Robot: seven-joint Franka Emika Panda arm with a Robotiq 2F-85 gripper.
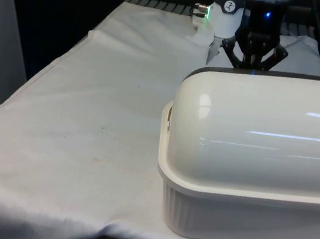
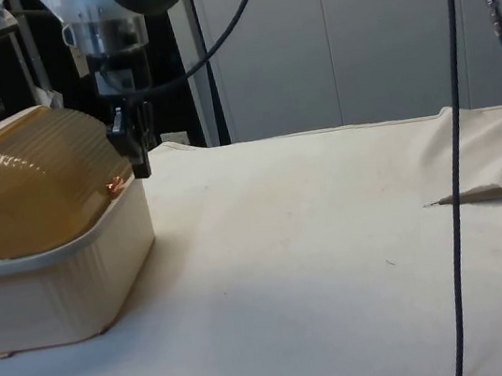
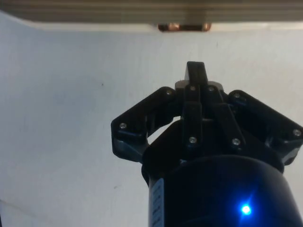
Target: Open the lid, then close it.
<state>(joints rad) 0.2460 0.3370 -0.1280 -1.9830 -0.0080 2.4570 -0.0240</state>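
A bread box [image 1: 248,166] stands at the front view's right, its white back turned to that camera. In the side view its ribbed amber roll lid [image 2: 33,183] lies down over the cream base [image 2: 67,282], shut. A small copper handle [image 2: 116,183] [image 3: 184,27] sits at the lid's lower front edge. My black gripper [image 2: 140,162] [image 1: 253,64] [image 3: 195,71] hangs pointing down just in front of that edge, level with the handle. Its fingers are pressed together, shut on nothing. I cannot tell whether they touch the lid.
White cloth [image 1: 89,116] spreads open at the front view's left of the box. In the side view a dark cable [image 2: 447,168] hangs down across the table's near part, and a raised fold of cloth [image 2: 488,195] lies beyond it.
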